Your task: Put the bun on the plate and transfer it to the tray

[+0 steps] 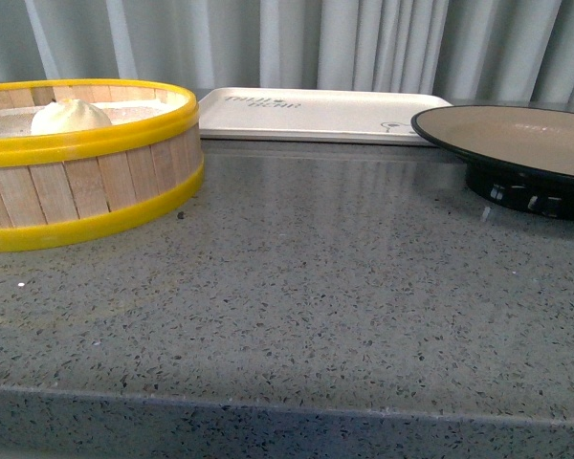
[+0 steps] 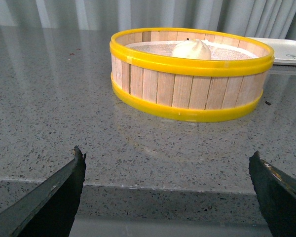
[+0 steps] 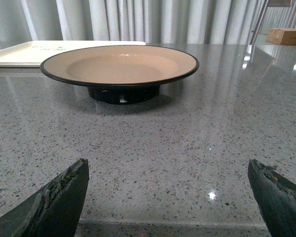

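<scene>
The left jaws are standing wide apart, the bun sitting ahead of them inside the steamer basket. The right jaws are likewise gaping, facing the plate, the tray lying beyond it.

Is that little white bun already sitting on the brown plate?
No, the bun sits inside the yellow-rimmed steamer basket, while the plate stands apart from it with nothing on it.
</scene>
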Robot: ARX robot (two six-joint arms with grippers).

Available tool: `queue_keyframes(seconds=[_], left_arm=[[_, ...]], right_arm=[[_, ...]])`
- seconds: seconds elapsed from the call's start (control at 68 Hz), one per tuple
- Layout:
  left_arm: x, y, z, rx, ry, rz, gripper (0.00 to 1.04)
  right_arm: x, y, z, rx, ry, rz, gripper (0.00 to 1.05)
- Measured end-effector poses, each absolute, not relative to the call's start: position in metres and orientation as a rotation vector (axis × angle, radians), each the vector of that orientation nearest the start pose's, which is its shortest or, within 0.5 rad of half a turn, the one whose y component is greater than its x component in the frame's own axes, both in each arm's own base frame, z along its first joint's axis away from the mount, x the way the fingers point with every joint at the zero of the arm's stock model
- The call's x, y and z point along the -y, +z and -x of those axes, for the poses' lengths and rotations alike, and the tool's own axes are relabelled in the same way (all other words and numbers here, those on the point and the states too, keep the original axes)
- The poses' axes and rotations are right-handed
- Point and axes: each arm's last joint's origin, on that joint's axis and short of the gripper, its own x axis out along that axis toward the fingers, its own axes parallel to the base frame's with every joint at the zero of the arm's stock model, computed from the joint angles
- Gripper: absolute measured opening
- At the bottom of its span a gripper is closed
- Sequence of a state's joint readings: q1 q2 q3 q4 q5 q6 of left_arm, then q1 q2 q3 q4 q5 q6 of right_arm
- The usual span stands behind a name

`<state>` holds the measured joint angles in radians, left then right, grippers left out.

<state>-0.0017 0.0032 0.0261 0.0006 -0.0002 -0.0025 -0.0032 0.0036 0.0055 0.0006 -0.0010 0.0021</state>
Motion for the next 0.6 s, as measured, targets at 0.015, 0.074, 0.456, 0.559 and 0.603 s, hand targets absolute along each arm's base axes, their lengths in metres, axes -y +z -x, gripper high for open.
queue_keyframes(seconds=[0.015, 0.074, 0.456, 0.559, 0.603], left_arm=[[0.0002, 0.1722, -0.0962, 0.023, -0.002, 0.003, 0.98], [0.0002, 0.1722, -0.0962, 0.023, -0.002, 0.003, 0.98], [0.0002, 0.1722, -0.0962, 0.023, -0.002, 0.003, 0.98], [0.0002, 0.1722, -0.0962, 0.023, -0.002, 0.003, 0.98], [0.0002, 0.1722, -0.0962, 0.023, -0.002, 0.003, 0.98]], right_arm=[[0.0003, 0.1652, -0.0976, 0.002, -0.002, -0.002, 0.96], [0.0003, 0.1652, -0.0976, 0.002, -0.002, -0.002, 0.96], [0.0003, 0.1652, -0.0976, 0.002, -0.002, -0.002, 0.96], [0.0003, 0.1652, -0.0976, 0.002, -0.002, -0.002, 0.96], [0.0003, 0.1652, -0.0976, 0.002, -0.002, -0.002, 0.96]])
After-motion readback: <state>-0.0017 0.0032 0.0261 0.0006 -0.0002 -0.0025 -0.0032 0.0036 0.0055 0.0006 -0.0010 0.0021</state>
